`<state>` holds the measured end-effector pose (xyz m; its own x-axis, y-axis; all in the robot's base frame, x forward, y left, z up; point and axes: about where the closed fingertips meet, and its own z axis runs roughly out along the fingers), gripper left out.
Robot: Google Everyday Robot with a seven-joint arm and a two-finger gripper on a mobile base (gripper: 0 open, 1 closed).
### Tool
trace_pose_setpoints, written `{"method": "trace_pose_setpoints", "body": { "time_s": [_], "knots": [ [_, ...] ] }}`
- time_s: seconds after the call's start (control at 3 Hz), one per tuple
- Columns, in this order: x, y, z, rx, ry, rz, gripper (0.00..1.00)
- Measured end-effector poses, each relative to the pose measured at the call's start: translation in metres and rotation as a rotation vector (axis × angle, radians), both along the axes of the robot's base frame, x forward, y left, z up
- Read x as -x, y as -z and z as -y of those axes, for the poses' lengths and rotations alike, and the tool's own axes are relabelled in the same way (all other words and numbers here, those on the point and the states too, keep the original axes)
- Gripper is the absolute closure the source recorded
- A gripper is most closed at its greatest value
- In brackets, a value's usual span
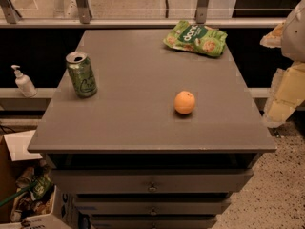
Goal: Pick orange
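A grey cabinet (143,80) with a flat top and drawers down its front is seen from above, and every place here is given from it. Off the cabinet's right side, at the edge of the view and above the speckled floor, the pale gripper (286,87) is seen only in part; it is held clear of the cabinet top, and it is fully open. Nothing is seen to be grasped by it. Below the cabinet's front left corner, a cardboard box (28,209) filled with mixed clutter is set on the floor. At the cabinet's far right corner, a green snack bag (195,38) is laid flat on the top. Near the cabinet's left edge, about midway back, a green drink can (81,74) is stood upright with its opened end up. On the cabinet top, right of centre and somewhat nearer the front edge than the back, the orange (184,102) is placed by itself, well apart from both the can and the bag, and well apart from the gripper. Left of the cabinet, on a low ledge, a small white pump bottle (23,82) is stood upright.
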<state>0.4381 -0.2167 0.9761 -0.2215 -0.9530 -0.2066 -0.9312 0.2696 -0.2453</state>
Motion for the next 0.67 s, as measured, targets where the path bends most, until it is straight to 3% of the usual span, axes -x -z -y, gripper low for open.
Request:
{"method": "trace_pose_setpoints", "body": {
  "time_s": [0.67],
  "knots": [
    [-0.0066,0.0014,-0.0022,-0.013,0.0,0.02,0.0]
  ]
}}
